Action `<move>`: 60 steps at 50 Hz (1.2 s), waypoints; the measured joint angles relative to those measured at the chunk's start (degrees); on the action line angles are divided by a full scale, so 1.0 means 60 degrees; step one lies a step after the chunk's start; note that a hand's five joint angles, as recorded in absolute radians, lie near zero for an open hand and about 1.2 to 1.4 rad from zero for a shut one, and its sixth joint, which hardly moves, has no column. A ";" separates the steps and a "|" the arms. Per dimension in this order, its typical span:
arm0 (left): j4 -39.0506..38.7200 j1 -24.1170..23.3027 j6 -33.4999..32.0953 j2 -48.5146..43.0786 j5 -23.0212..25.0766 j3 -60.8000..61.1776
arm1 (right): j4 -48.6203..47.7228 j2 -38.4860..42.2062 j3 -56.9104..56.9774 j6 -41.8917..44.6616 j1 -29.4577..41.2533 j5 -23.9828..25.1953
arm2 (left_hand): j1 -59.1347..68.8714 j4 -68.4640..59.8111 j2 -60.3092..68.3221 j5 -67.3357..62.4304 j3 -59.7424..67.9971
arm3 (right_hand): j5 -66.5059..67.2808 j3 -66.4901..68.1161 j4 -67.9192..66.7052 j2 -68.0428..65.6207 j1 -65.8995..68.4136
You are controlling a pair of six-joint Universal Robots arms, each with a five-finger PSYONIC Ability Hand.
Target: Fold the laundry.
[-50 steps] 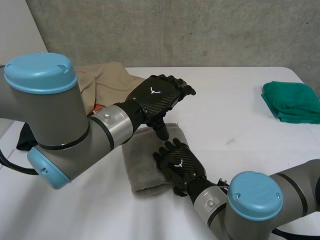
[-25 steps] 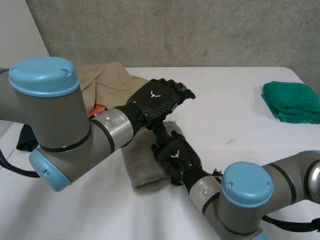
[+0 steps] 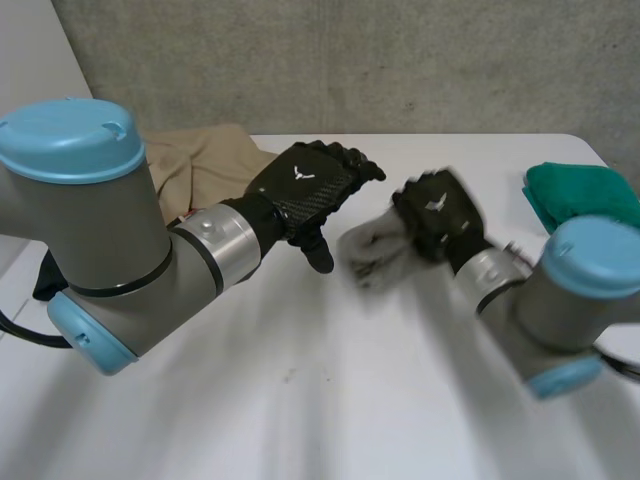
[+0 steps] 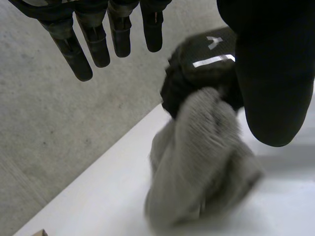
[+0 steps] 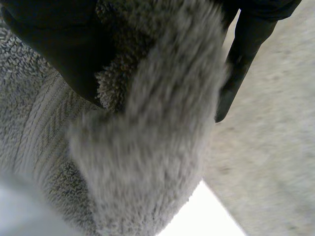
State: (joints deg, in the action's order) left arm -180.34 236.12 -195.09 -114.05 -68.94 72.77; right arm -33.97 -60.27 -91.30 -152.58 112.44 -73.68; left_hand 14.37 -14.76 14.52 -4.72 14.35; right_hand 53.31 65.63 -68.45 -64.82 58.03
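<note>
1. Centre-right of the head view, my right hand is clamped on the grey towel, which looks lifted off the white table.
2. On the right wrist cam my fingers are curled deep into the pile, and the towel bulges out past them as one thick wad.
3. My left hand sits centre-left, just beside the towel but not touching. Its fingers are straight, the thumb hangs down, and it holds nothing.
4. My read on the step: carry the towel across and park it by the folded green cloth at the upper right.
5. To do it well:
   - Keep the squeeze on all layers. A partial grip lets the outer layer peel open.
   - Lower it until the hanging end lands first, then lay the rest flat.
   - Let go only once the weight is on the table.
   - Keep the left hand out of the path.
6. Materials:
   - The towel is thick terry with a looped, fuzzy pile and a ribbed band. It is soft and compressible, so it should sag and spring open when released.
   - The green cloth looks like a similar knit, folded into a flat rectangle.
   - The tan cloth at the upper left is thinner and smoother, and lies crumpled and unfolded.
   - The table is smooth and hard.
</note>
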 measured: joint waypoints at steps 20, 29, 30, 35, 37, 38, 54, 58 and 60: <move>-0.0474 -0.0223 0.0023 -0.0053 -0.0052 -0.0325 | -0.2540 0.2722 0.5672 -0.3091 -0.4355 0.1582 | 0.0000 -0.0002 0.0001 -0.0001 0.0001 | 0.0003 0.0067 -0.0016 -0.0055 0.0000; -0.0464 -0.0291 0.0016 -0.0225 -0.0063 -0.0291 | -0.3510 0.5587 0.7254 -0.3591 -0.5649 0.3262 | 0.0000 -0.0005 0.0001 -0.0003 0.0001 | 0.0004 0.0129 -0.0016 -0.0061 0.0000; -0.0461 -0.0327 0.0017 -0.0293 -0.0083 -0.0276 | -0.3759 0.6198 0.7454 -0.3663 -0.5886 0.3615 | 0.0000 -0.0005 0.0001 -0.0003 0.0001 | 0.0004 0.0129 -0.0017 -0.0061 0.0000; -0.0451 -0.0474 0.0013 -0.0403 -0.0188 -0.0209 | -0.4095 0.6882 0.7406 -0.3702 -0.6463 0.4076 | 0.0000 -0.0005 0.0001 -0.0003 0.0001 | 0.0137 0.0130 -0.0018 -0.0061 0.0000; -0.0447 -0.0538 0.0008 -0.0415 -0.0238 -0.0178 | -0.4147 0.6862 0.7203 -0.3690 -0.6653 0.4161 | 0.0000 -0.0005 0.0001 -0.0003 0.0001 | 0.0137 0.0129 -0.0018 -0.0061 0.0000; -0.0445 -0.0566 0.0005 -0.0414 -0.0259 -0.0164 | -0.4164 0.6805 0.7069 -0.3680 -0.6746 0.4206 | 0.0000 -0.0005 0.0001 -0.0003 0.0001 | 0.0137 0.0130 -0.0018 -0.0061 0.0000; -0.0460 -0.0696 -0.0005 -0.0287 -0.0317 -0.0118 | -0.3173 0.5094 0.4943 -0.3226 -0.7255 0.4675 | 0.0000 -0.0005 0.0001 -0.0003 0.0001 | -0.7897 -0.8178 0.8615 0.8045 -0.6894; -0.0458 -0.0741 0.0001 -0.0227 -0.0316 -0.0122 | -0.1642 0.3945 0.4278 -0.2615 -0.7648 0.4380 | 0.0000 -0.0005 0.0001 -0.0003 0.0001 | -0.8428 -0.8879 0.9366 0.8729 -0.7430; -0.0458 -0.0760 0.0005 -0.0173 -0.0312 -0.0125 | -0.0746 0.3402 0.4104 -0.2135 -0.7871 0.4057 | 0.0000 -0.0005 0.0001 -0.0003 0.0001 | -0.8428 -0.8880 0.9374 0.8729 -0.7430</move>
State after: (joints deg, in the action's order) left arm -183.09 231.56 -195.06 -115.08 -70.82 72.02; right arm -38.45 -39.86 -66.68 -165.39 65.21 -49.34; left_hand 14.37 -14.79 14.52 -4.74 14.36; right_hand 2.74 12.35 -12.20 -12.45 13.45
